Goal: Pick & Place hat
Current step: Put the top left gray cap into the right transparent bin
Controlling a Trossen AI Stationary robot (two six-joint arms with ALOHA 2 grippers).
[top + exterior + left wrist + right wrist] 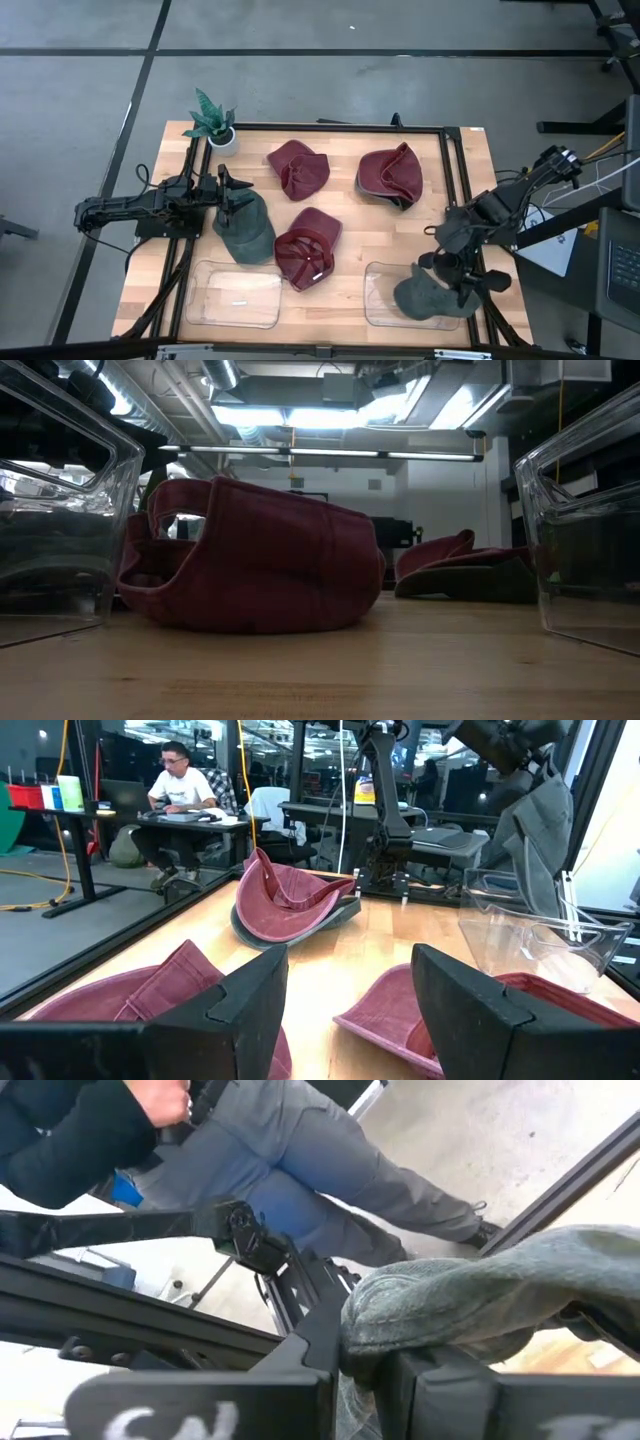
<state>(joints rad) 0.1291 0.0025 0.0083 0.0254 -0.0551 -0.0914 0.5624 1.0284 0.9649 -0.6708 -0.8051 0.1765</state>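
High view shows our right gripper (452,272) over the clear bin (375,300) at the right front corner of the tabletop (400,225), its fingers pressed together on a fold of a green hat (425,297) that droops into that bin. The right wrist view confirms the pinch: grey-green cloth bunches between the two dark fingers (300,1380), with a person's legs visible on the floor beyond. We judge the step in hand to be the release of this hat into the bin.

To do it well, we want the hat's bulk inside the bin walls before we let go. From above, part of the cloth seems to lie near the bin's right edge, so we would shift slightly toward the bin's middle and lower until most of the fabric rests on the bottom, then spread the fingers fully and lift straight up so the cloth does not snag and come out with us.

Our left gripper (228,195) sits at the left side of the tabletop, fingers spread, in the air above a second green hat (246,230). Three red hats (308,248) lie between the arms, and an empty-looking second bin (235,295) waits at the left front. A small potted plant (214,122) stands at the back left corner, well clear of both arms.
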